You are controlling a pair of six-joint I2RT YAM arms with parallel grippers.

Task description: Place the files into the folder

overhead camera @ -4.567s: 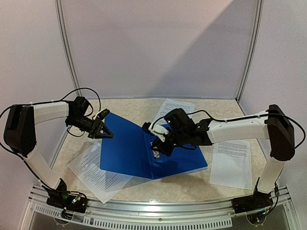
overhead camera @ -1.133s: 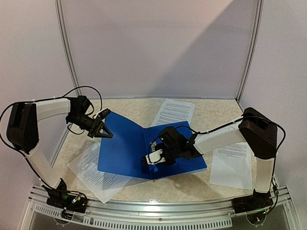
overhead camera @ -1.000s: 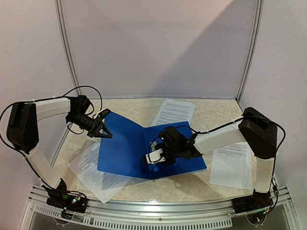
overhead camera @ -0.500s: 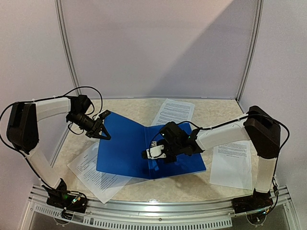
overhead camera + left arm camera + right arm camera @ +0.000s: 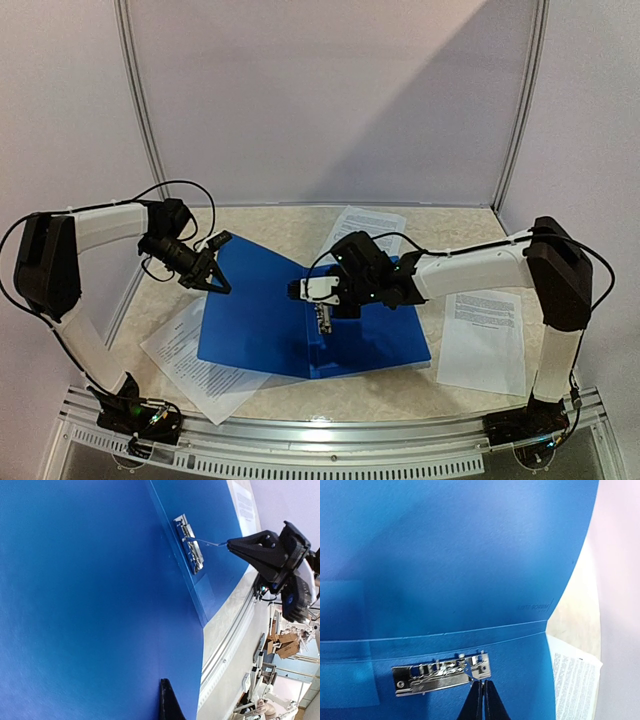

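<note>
The dark-blue folder (image 5: 260,320) (image 5: 445,555) lies open on the table. My left gripper (image 5: 215,280) (image 5: 167,682) is shut on the far corner of its left cover and holds that cover raised. Only one finger shows; the other is behind the cover. My right gripper (image 5: 320,308) (image 5: 482,682) (image 5: 227,544) is shut at the metal clip (image 5: 323,323) (image 5: 440,675) (image 5: 189,545) on the spine, its tips on the clip's thin raised lever (image 5: 205,542). The files lie outside the folder: one sheet (image 5: 365,232) behind, one (image 5: 485,340) (image 5: 572,685) to the right, one (image 5: 195,365) partly under the left cover.
White walls with metal posts (image 5: 140,120) close off the back and sides. An aluminium rail (image 5: 330,440) runs along the near edge between the arm bases. The right arm's forearm (image 5: 470,272) stretches over the folder's right half.
My right gripper has come down a little and moved back along the spine to the clip. The left gripper still holds the cover, which leans a little lower.
</note>
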